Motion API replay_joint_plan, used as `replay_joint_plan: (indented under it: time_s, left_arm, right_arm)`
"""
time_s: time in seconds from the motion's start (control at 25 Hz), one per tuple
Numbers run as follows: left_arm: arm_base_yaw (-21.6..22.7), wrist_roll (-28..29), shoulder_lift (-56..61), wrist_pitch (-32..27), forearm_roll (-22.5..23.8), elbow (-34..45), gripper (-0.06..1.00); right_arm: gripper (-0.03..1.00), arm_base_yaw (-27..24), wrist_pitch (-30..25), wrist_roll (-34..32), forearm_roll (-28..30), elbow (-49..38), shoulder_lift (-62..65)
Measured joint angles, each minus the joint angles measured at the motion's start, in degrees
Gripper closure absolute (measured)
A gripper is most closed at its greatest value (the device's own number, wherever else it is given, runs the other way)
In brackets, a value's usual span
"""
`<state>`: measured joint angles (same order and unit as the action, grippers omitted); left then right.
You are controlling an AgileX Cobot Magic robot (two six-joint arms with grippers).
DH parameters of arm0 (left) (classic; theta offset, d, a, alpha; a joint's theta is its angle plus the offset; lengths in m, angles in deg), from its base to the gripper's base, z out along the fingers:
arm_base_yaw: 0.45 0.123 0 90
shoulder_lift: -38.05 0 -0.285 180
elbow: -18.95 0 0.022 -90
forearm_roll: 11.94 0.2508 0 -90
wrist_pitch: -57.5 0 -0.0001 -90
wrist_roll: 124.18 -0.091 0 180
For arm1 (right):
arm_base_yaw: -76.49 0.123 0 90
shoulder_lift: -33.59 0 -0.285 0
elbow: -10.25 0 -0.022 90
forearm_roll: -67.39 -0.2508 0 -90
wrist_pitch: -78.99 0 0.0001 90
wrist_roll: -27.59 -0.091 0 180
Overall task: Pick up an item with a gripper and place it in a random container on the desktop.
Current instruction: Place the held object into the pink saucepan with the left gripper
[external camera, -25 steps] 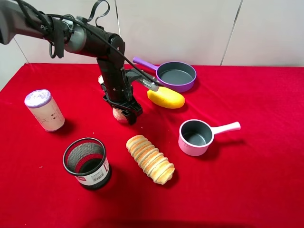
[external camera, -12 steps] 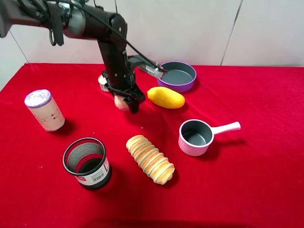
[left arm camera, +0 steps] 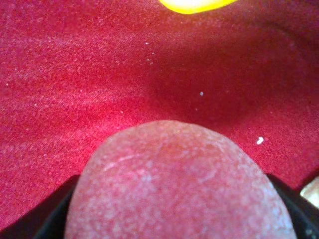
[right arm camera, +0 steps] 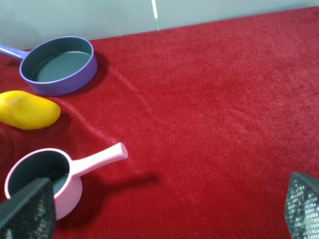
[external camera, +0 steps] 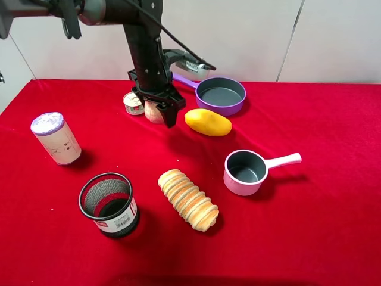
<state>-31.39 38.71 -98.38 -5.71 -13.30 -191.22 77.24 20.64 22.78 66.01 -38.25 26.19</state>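
Observation:
My left gripper [external camera: 159,112] is shut on the pinkish-red peach-like item [external camera: 153,111] and holds it above the red desktop [external camera: 309,238], between a small tin can and the mango. In the left wrist view the item [left arm camera: 177,184] fills the lower part, with a black fingertip [left arm camera: 45,219] at each side. The pale pink saucepan container [external camera: 241,185] stands to the right of centre, handle pointing right; it also shows in the right wrist view [right arm camera: 70,194]. My right gripper [right arm camera: 164,209] is open and empty, out of the high view.
A yellow mango [external camera: 207,122] lies right of the held item, and a purple pan [external camera: 237,106] sits behind it. A small tin can [external camera: 132,102] is just left of the gripper. A ridged bread loaf [external camera: 188,199], a black mesh cup [external camera: 119,223] and a white cylinder [external camera: 56,138] lie nearer.
My left arm has lifted the item off the cloth and carried it up and toward the back. The tin can behind it has come into view.

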Motion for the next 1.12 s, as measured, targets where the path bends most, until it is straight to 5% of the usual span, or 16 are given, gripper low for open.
replay_joint_plan:
  time_s: [1.12]
  left_arm:
    - [-19.01, 6.62, 0.0, 0.45, 2.99, -5.33, 0.28]
  right_arm:
    - [0.28, 0.0, 0.0, 0.0, 0.0, 0.0, 0.0]
